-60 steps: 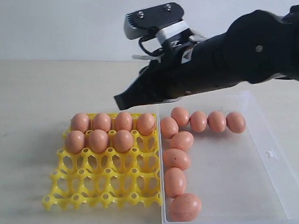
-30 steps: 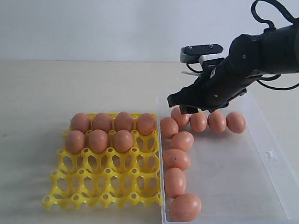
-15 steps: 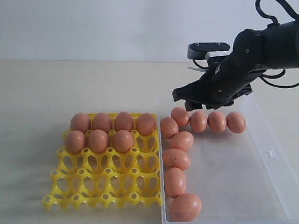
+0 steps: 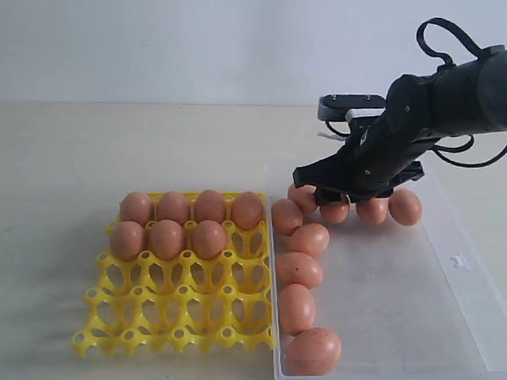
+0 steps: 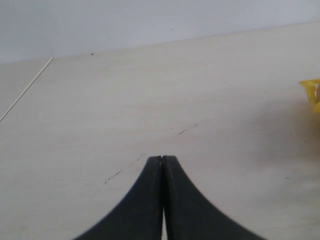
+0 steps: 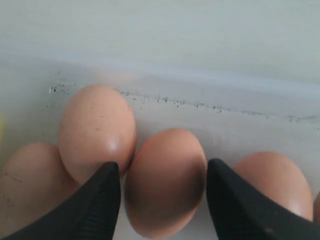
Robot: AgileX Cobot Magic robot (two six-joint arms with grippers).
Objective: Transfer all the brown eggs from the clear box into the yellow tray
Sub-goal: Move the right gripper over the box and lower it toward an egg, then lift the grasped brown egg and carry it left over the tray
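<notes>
Pale surface (image 4: 57,169): left end effector (image 5: 162,159), tips pressed together; yellow tray (image 4: 177,314) holding seven brown eggs (image 4: 166,238); clear box (image 4: 455,280) just beside it, holding nine more; right end effector (image 6: 162,167), spread apart, straddling one back-row egg (image 6: 165,190).

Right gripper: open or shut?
Open. The black right gripper holds its fingers apart, one each side of a reddish-brown oval egg in the clear plastic box. Whether they touch it, cannot tell.
</notes>
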